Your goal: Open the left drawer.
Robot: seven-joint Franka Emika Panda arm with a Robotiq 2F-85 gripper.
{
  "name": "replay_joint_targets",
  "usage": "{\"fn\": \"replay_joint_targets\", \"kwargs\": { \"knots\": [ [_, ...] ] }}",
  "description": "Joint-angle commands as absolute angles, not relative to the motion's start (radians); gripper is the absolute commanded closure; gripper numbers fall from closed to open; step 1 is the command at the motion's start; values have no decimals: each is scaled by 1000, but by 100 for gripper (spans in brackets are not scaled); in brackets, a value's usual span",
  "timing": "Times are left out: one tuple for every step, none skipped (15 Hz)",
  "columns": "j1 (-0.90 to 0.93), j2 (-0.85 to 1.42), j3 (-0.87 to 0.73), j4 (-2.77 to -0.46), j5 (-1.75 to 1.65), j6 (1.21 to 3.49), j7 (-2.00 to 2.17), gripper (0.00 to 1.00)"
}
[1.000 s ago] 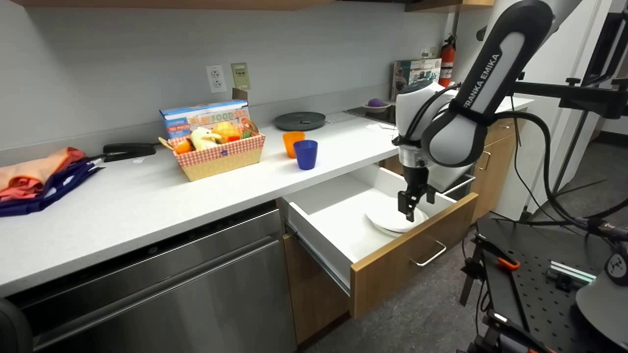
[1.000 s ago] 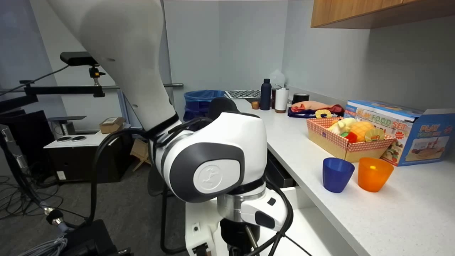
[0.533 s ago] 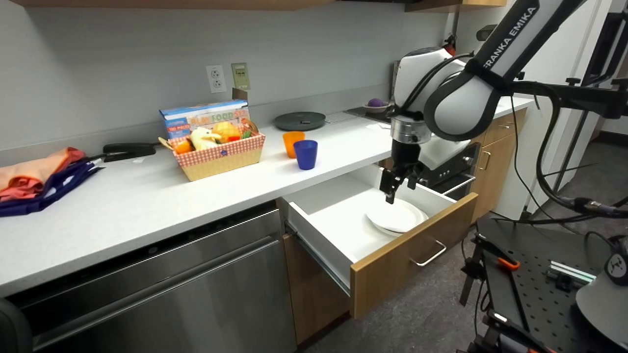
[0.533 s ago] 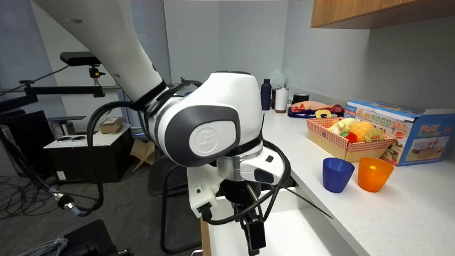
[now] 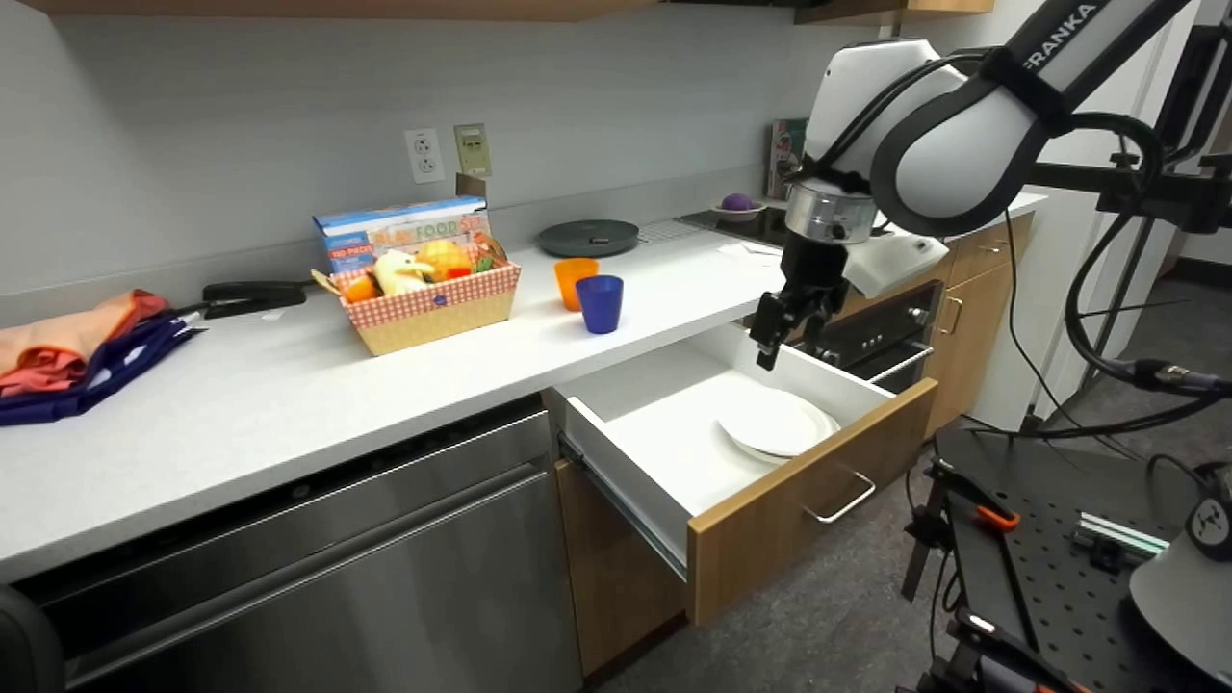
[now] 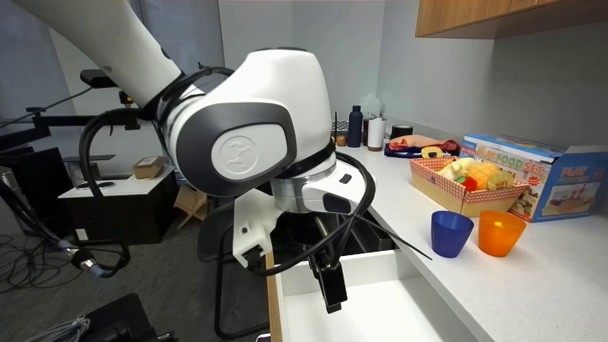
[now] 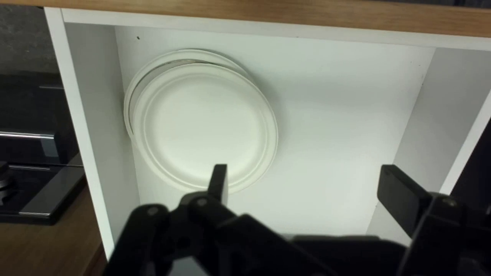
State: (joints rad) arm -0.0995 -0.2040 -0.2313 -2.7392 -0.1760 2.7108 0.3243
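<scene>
One blue cup (image 5: pixel 601 305) stands just beside an orange cup (image 5: pixel 568 282) on the white counter (image 5: pixel 241 414), near the middle of the frame in an exterior view. Farther left sits a checked basket (image 5: pixel 438 322) of toy food (image 5: pixel 443 258), with a play food box (image 5: pixel 395 226) behind it. A stainless steel appliance front (image 5: pixel 337 587) takes the lower left. Right of it, at lower right of centre, the left drawer (image 5: pixel 770 536) is pulled well out, a silver handle (image 5: pixel 847 506) on its front and white plates (image 5: pixel 775 423) inside. The arm (image 5: pixel 948 173) spans the upper right, its jaws pointing down above the drawer.

In an exterior view with a dark bottle (image 6: pixel 355 127) right of centre, the arm fills the middle and the jaws point down over the drawer at the bottom of the frame; I cannot tell their spread.

The wrist view looks down into the drawer, its wood edge along the top. The plates lie stacked left of centre. The jaws stand at the bottom, spread wide.
</scene>
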Motion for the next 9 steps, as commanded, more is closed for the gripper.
{"fn": "replay_joint_targets", "kwargs": {
  "knots": [
    [-138, -280, -193, -2750, -92, 2668, 250, 0],
    [-143, -294, -192, -2755, -76, 2667, 241, 0],
    [-158, -246, -168, -2753, -97, 2708, 271, 0],
    [-159, -254, -168, -2752, -82, 2706, 260, 0],
    [-159, -259, -169, -2751, -77, 2706, 256, 0],
    [-160, -262, -169, -2751, -76, 2705, 255, 0],
    [-160, -262, -168, -2751, -76, 2705, 256, 0],
    [-160, -262, -168, -2752, -76, 2705, 256, 0],
    [-160, -262, -168, -2752, -76, 2705, 256, 0]
  ]
}}
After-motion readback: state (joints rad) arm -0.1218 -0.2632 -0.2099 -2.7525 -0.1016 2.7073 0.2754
